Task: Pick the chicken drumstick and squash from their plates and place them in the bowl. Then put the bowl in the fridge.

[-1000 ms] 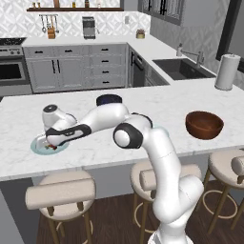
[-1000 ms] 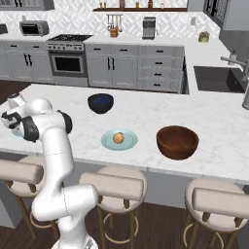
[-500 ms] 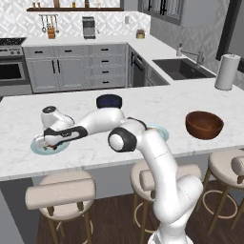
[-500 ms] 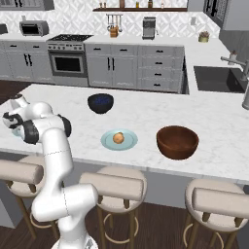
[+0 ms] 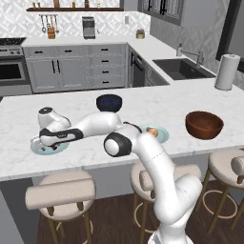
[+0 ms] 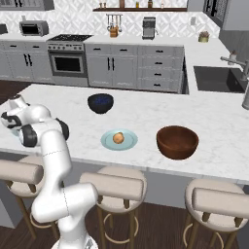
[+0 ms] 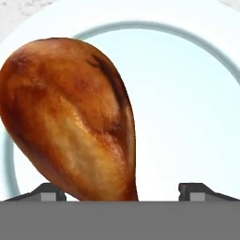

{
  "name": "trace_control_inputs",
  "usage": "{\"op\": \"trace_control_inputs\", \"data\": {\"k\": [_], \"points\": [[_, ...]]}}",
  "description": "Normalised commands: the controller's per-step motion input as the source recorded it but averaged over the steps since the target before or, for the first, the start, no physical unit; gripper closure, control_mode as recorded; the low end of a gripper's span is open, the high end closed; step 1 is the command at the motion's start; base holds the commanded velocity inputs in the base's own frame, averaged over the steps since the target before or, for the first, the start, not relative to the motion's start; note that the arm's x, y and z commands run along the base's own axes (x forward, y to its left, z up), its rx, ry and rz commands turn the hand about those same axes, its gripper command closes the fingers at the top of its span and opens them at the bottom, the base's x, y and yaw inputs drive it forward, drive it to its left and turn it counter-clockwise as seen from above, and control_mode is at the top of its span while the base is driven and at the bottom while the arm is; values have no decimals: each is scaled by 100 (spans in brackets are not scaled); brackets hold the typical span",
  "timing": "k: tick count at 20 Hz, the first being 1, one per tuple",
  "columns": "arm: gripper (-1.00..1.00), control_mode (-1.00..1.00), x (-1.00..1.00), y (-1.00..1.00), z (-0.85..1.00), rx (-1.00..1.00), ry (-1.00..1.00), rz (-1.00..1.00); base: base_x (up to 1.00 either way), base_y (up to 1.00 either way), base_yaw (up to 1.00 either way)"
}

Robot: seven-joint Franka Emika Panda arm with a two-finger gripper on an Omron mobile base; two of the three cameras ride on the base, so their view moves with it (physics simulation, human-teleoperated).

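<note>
Drumstick point(image 7: 70, 117) fills the hand view's left, lying on its pale plate point(image 7: 187, 93), gripper point(image 7: 122, 192) tips wide either side and not yet gripping. Picking it is the step in hand; closing comes next. Farther right on the counter sits the bowl point(image 5: 204, 125).

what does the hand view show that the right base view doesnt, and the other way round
Only the hand view: the chicken drumstick up close, lying on a pale teal plate, with the pincer fingertips standing apart either side of its thin end.

Only the right base view: the squash on its own plate, the reddish-brown bowl to the right of it, a dark bowl behind, the sink and the stove.

Both: the white marble counter, a sliver of it in the hand view.
</note>
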Motion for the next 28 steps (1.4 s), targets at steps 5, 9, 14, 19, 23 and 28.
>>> {"op": "trace_control_inputs", "data": {"k": [5,9,14,19,23,28], "points": [[100,-100,0,-7,-48,0,0,0,0,0,0],[100,-100,6,-25,-33,0,0,0,0,0,0],[100,-100,1,-16,-35,0,0,1,0,0,0],[100,-100,-14,-35,23,0,-1,-2,0,0,0],[100,-100,-43,-88,42,0,0,-1,0,0,0],[100,-100,-65,-100,41,1,-3,-2,0,0,0]]}}
